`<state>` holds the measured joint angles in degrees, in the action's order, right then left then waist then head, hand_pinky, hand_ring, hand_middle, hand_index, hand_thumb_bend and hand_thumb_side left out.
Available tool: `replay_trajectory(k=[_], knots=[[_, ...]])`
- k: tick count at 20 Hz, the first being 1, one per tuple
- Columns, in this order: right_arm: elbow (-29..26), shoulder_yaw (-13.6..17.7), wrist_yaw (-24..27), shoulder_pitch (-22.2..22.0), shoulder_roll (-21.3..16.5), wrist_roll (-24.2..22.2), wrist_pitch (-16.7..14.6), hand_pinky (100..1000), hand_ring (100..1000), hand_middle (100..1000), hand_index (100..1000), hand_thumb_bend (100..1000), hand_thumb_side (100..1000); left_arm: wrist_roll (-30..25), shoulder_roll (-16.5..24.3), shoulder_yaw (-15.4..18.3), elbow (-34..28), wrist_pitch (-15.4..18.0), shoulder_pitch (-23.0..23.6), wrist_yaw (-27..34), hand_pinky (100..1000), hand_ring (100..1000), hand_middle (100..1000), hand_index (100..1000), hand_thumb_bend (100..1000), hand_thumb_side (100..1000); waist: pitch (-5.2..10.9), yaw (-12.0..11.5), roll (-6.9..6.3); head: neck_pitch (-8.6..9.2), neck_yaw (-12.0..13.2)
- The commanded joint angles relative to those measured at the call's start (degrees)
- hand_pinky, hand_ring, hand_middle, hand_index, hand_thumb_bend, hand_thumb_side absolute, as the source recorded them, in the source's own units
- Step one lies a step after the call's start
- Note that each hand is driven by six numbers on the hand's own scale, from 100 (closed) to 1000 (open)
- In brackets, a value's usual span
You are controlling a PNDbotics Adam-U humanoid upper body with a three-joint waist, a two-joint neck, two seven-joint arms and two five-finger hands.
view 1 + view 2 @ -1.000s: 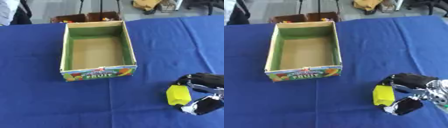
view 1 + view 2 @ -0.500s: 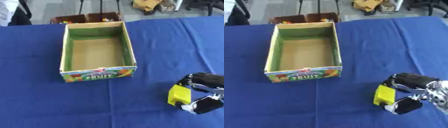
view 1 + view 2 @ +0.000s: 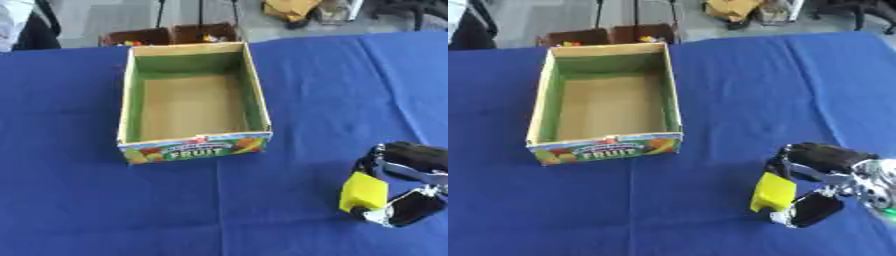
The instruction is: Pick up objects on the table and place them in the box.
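- Box [image 3: 193,100]: sits on the blue table [image 3: 79,200], apparently holding nothing yet
- Right hand [image 3: 820,185]: fingers and thumb pinch a yellow block [image 3: 773,192], near the table's right front, well apart from the box
- Left: carry block over, release inside; no other objects visible

The right hand [image 3: 820,172] is seen at the lower right, entering from the right edge, low over the worktop [image 3: 710,75]. Its black fingers and thumb are curled around a yellow block [image 3: 773,192], pinched between them. The left hand is not shown.
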<state>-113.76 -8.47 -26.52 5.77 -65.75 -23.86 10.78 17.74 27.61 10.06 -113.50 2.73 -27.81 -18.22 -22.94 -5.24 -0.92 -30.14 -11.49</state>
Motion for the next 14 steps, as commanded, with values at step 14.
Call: replay_trajectory(k=[14], knots=[[-0.8, 3.7, -3.1, 7.8, -3.0, 7.1, 0.0, 627, 721, 350, 532, 128, 488, -0.1, 1.2, 0.0, -1.1, 0.3, -0.6, 0.1, 702, 944, 962, 981, 100, 1000, 0.63, -0.4, 1.06, 2.04, 0.7]])
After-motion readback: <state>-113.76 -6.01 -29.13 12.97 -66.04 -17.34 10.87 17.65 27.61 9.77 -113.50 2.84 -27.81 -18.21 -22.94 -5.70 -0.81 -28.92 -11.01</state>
